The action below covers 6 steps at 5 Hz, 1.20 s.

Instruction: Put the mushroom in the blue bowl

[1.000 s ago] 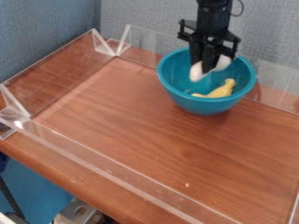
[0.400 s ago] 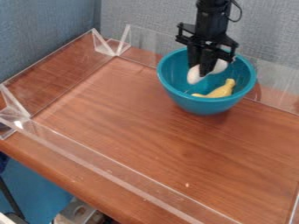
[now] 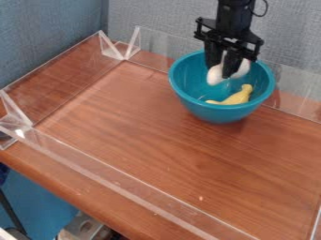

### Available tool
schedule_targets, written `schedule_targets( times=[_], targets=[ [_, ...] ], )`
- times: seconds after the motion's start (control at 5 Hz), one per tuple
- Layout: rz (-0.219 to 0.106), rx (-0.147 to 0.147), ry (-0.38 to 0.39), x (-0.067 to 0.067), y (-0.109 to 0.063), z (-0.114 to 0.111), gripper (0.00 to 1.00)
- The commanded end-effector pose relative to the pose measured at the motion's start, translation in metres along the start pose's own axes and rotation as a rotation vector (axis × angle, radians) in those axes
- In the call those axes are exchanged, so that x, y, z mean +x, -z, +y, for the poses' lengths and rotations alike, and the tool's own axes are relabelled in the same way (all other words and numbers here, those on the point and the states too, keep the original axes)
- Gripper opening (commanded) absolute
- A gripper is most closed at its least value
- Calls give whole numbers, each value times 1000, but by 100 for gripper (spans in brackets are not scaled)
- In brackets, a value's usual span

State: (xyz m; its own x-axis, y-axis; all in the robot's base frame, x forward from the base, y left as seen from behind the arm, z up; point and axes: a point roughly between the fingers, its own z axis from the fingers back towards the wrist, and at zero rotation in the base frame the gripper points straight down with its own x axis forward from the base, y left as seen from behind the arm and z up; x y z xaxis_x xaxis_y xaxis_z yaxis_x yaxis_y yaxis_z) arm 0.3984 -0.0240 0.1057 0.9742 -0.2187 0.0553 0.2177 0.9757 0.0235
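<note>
Lifted slightly and shifted right since the earlier frame, my jaws [image 3: 228,69] hang over the blue bowl [image 3: 219,113] near the surface's far edge, presumably to keep the drop inside; whether they're spread or pinching the mushroom, which I can't make out, I can't tell. Rightward, the yellow piece [image 3: 238,96] leans within the bowl.

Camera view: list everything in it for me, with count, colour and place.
blue bowl: one, teal-blue, far right of table
white piece: one or two, cream-white, bowl's inside, partly behind gripper; no cap discernible
curved piece: one, yellow, inside bowl
table: one, reddish-brown, centre
barriers: several, transparent, along table edges
walls: two, blue-grey left, grey back
metal part: one, grey, bottom left
gripper: one, black, at bowl, opening unclear
</note>
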Motion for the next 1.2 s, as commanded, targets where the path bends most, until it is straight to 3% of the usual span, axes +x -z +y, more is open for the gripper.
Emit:
schedule_targets(
  times=[0.0, 0.6, 1.0],
  targets=[
    [-86, 24, -14, 6, -32, 4, 100],
    [-142, 71, -61, -2, -76, 19, 100],
    [-163, 85, -108, -15, -103, 25, 100]
  ],
)
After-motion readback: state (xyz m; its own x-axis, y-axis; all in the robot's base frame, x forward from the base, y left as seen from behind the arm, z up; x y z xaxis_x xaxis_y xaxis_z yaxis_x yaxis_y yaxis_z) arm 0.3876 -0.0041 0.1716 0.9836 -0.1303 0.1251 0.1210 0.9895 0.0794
